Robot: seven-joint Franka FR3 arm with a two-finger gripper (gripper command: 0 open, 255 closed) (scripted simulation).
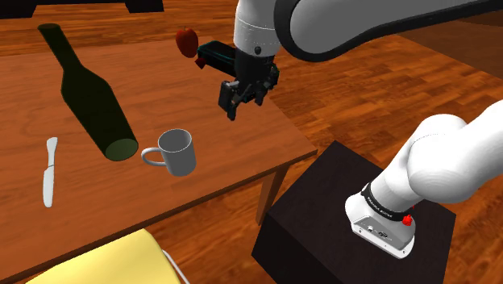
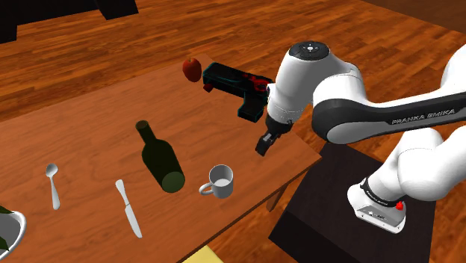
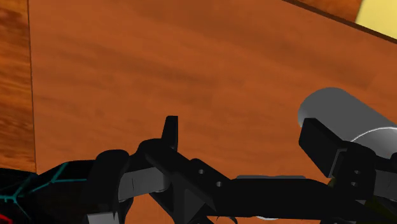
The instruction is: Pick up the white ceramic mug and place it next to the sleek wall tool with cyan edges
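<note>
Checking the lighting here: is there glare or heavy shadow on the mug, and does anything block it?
Shoulder view: the mug sits in even light on the table, with no glare and no strong cast shadow. Second exterior view: the same flat light; the dark bottle shows little surface detail. Wrist view: one finger of the open gripper covers part of the mug.

The brown wooden surface (image 1: pixel 121 206) beside my stand carries seven things I can make out, including a bowl. A dark green bottle (image 1: pixel 90 95) lies on its side, base towards the upright grey-white mug (image 1: pixel 179 152). A knife (image 1: pixel 50 171) and a spoon (image 2: pixel 53 184) lie flat, well apart from the mug. At the far edge, an apple (image 1: pixel 187 40) sits just beside the black, cyan-edged tool (image 1: pixel 216 55).
</note>
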